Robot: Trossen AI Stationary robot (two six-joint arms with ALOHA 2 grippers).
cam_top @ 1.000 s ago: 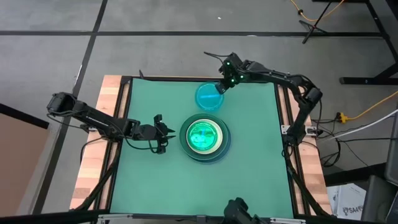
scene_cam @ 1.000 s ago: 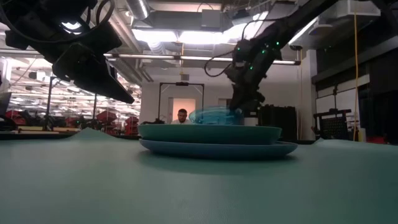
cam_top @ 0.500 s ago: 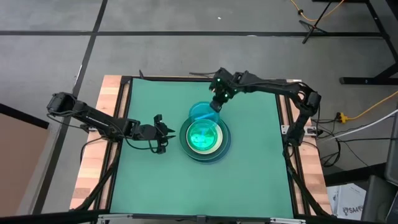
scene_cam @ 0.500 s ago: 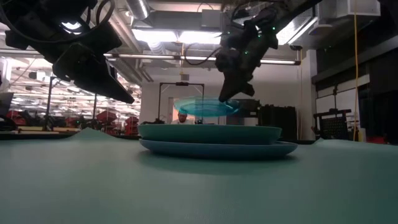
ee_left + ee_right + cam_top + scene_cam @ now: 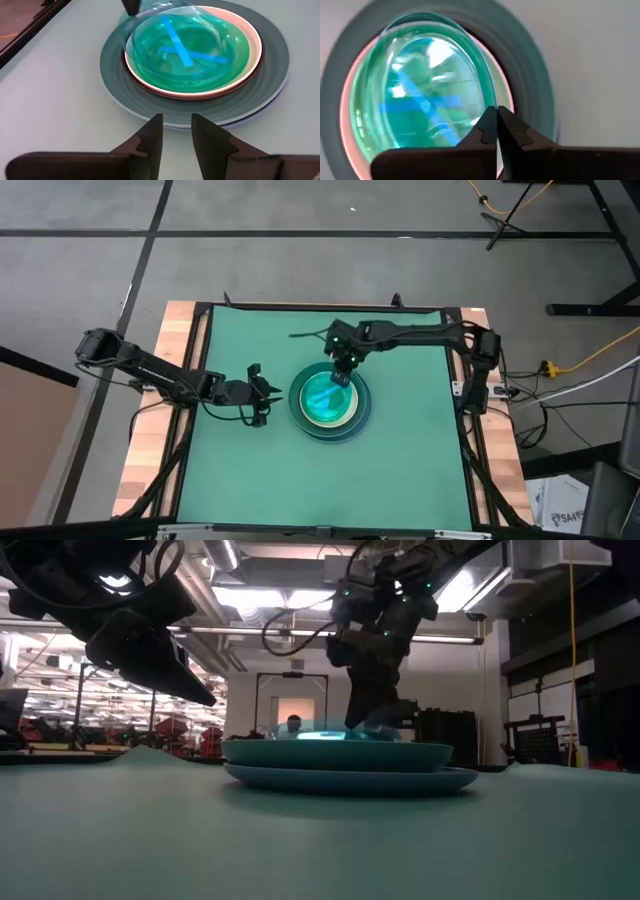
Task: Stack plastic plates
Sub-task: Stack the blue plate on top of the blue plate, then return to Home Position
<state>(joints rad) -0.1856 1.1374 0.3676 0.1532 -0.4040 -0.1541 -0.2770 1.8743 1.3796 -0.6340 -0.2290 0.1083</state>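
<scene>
My right gripper (image 5: 341,374) is clamped on the rim of a small translucent cyan plate (image 5: 325,392), fingers pressed together on the plate's edge at its near, lower-right side, as the right wrist view shows (image 5: 492,127). The cyan plate faces concave side up and lies nearly level over the centre of the stack (image 5: 329,401); being round, it has no long axis, and in the low view (image 5: 335,733) its disc runs close to parallel with the plates beneath. I cannot tell whether it already touches the plate below. The stack sits near the middle of the green table mat (image 5: 410,460): a large slate-blue plate (image 5: 440,782) at the base, a dark green plate (image 5: 250,752) on it, and smaller plates nested inside, with a pale rim (image 5: 254,45) and translucent green (image 5: 230,55) visible in the left wrist view. My right arm reaches across from the table's right far corner, forearm roughly level, wrist bent downward so the fingers point steeply down onto the plate rim. My left gripper (image 5: 262,395) waits just beside the stack on its left, fingers apart (image 5: 152,142) and holding nothing, pointed toward the stack.
</scene>
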